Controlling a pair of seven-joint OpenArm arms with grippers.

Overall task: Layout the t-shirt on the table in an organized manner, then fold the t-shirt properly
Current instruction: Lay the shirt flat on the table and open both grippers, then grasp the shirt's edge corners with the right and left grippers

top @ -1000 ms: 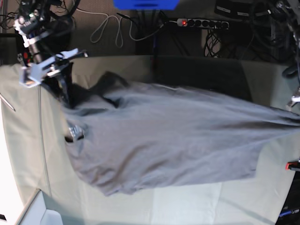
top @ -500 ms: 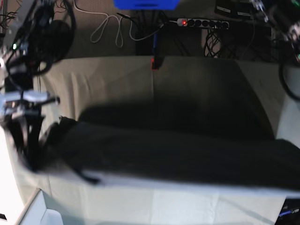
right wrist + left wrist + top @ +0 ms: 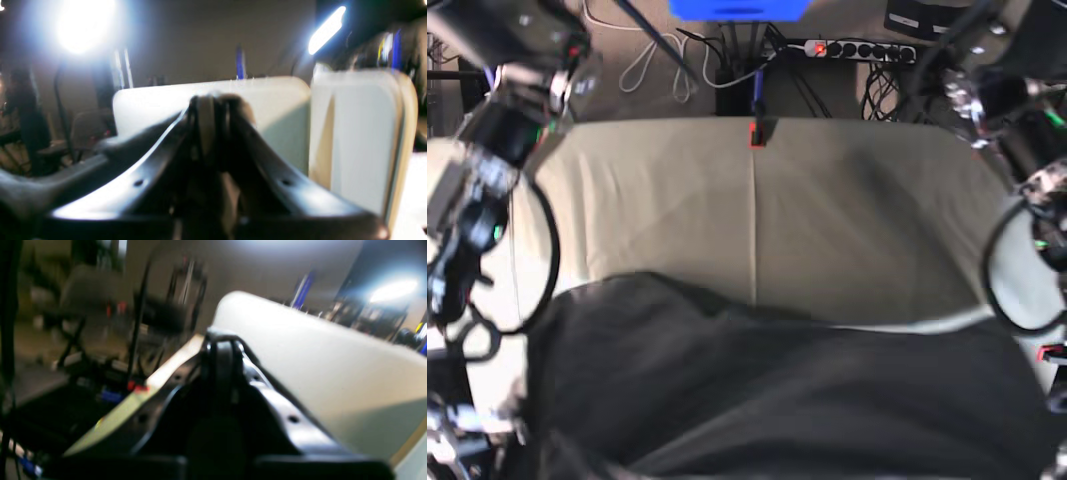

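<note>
A robotics lab is showing itself here: a power strip point(image 3: 859, 48) is glowing red behind the cloth-covered desk point(image 3: 827, 220), loose cables point(image 3: 659, 62) are trailing over the floor, and clamps point(image 3: 755, 133) are pinning the cover.

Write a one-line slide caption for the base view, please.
Grey t-shirt held up near the camera, hiding the near half of the green-covered table.

Left pincer point(image 3: 223, 350) jaws closed together; right pincer point(image 3: 210, 106) likewise; both arms raised.
</note>
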